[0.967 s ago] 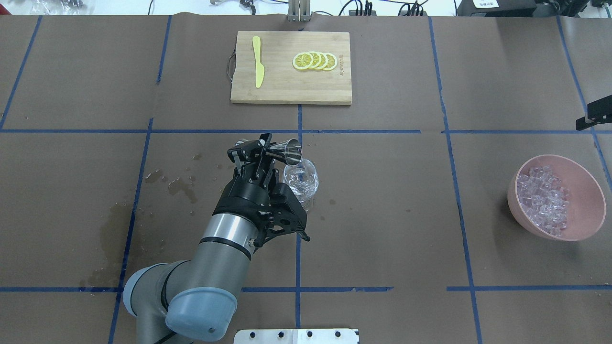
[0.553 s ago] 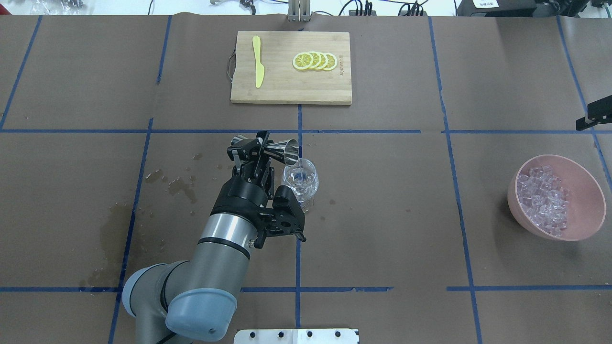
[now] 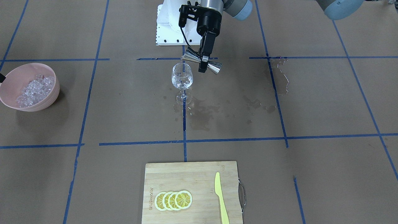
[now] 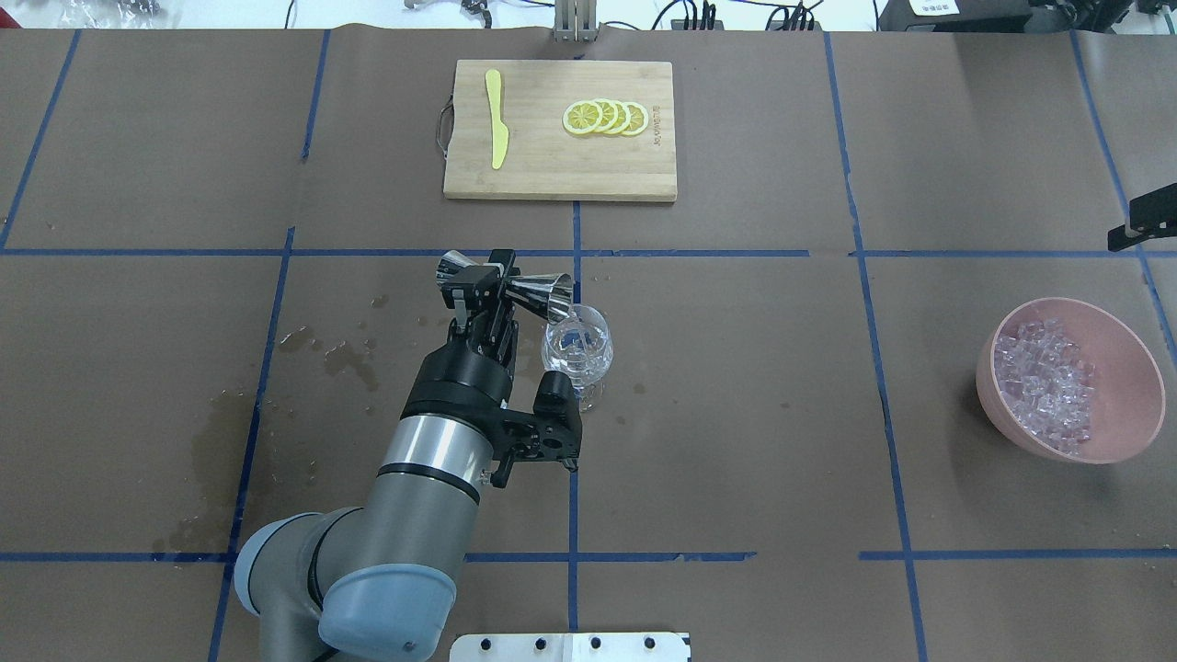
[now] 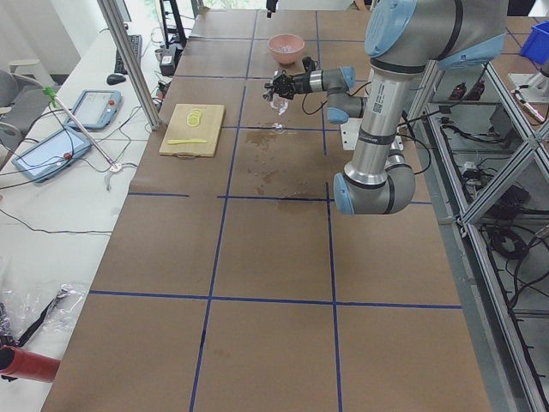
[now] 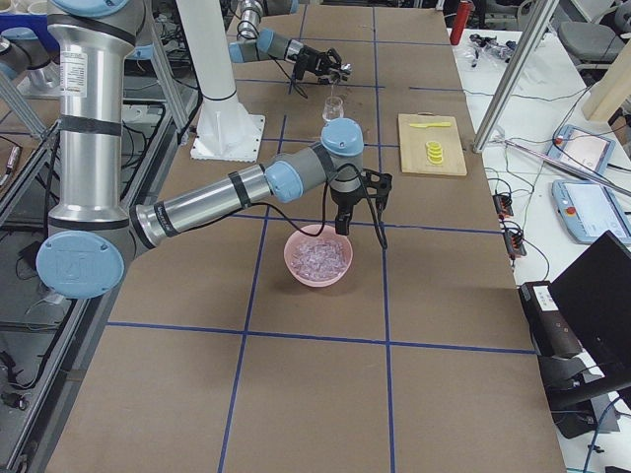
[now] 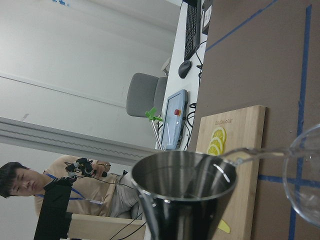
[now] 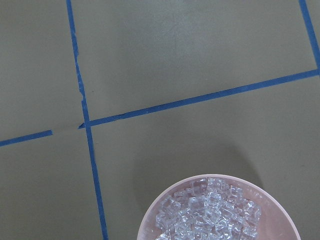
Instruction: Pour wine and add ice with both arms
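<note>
My left gripper [image 4: 492,280] [image 3: 203,62] is shut on a steel double-cone jigger [image 4: 515,285] [image 3: 202,63] [image 7: 182,192]. The jigger is tipped on its side with its mouth at the rim of a clear stemmed glass [image 4: 577,348] [image 3: 182,77] [image 7: 302,180]. A thin stream of wine [image 7: 255,152] runs from the jigger's lip into the glass. The ice [image 4: 1044,386] [image 3: 31,88] [image 8: 210,215] is heaped in a pink bowl [image 4: 1126,368] [image 6: 296,258] at the robot's far right. My right gripper [image 6: 343,227] hangs over that bowl's edge; it is open.
A wooden cutting board [image 4: 552,175] [image 3: 189,174] with lemon slices [image 4: 605,118] and a yellow knife [image 4: 497,118] lies at the far side. Dark wet stains [image 4: 345,354] mark the brown paper left of the glass. The white pedestal [image 3: 169,28] stands at the robot's edge.
The left wrist has rolled and drawn slightly left, so the jigger lies flatter with both cones showing. The glass and the bowl have not moved.
</note>
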Motion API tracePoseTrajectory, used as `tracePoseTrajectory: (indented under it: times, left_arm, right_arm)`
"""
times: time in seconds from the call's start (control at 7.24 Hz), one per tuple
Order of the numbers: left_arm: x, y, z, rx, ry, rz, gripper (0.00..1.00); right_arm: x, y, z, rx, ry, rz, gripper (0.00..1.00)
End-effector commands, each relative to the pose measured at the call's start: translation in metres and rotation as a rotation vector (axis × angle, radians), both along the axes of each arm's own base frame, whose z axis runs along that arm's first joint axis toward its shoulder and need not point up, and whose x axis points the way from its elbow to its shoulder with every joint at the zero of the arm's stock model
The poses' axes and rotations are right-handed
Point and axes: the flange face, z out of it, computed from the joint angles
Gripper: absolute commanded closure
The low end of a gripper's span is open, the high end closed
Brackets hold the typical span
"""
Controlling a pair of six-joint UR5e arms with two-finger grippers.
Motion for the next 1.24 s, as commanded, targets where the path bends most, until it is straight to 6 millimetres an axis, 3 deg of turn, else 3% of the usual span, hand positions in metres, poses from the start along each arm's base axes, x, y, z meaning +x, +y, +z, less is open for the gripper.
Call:
tracePoseTrajectory:
  times: [0.0, 0.83, 1.11]
  left_arm:
    - [0.002, 0.007, 0.003, 0.024, -0.071, -0.031, 1.0]
    - [0.014, 0.014, 0.003, 0.046, -0.202, -0.012, 1.0]
    - [0.004, 0.016, -0.003, 0.046, -0.073, -0.014, 1.0]
  right_arm:
    - [0.0, 0.0, 0.0, 0.0, -0.001, -0.001, 0.0]
    - [-0.002, -0.004, 0.004, -0.002, 0.002, -0.003, 0.0]
    - [-0.003, -0.005, 0.004, 0.012, 0.035, 0.008, 0.0]
